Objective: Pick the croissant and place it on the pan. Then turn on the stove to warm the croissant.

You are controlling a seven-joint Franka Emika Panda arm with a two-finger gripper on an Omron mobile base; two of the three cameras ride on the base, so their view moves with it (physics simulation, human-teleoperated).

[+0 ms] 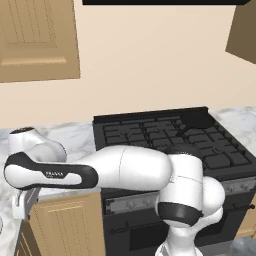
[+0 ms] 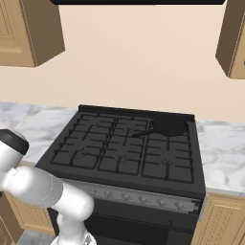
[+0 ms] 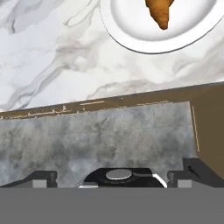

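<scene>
While spread wide and empty, claw [image 3: 116, 177] short of plated croissant [image 3: 160, 11]

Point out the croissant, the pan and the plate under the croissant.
croissant [image 3: 161, 12]: hand view, middle of the pastry's tapering end.
pan [image 2: 169, 126]: right base view, centre of the black skillet's bowl, on the stove's back right burner.
plate [image 3: 131, 26]: hand view, bare white surface left of the croissant.

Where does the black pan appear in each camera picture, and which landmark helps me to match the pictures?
Left base view: the pan sits on the back right burner of the stove, upper right of centre.
Right base view: the pan sits on the back right burner, right of centre.
Hand view: the pan is not in it.
Shared landmark: the stove grates.
</scene>
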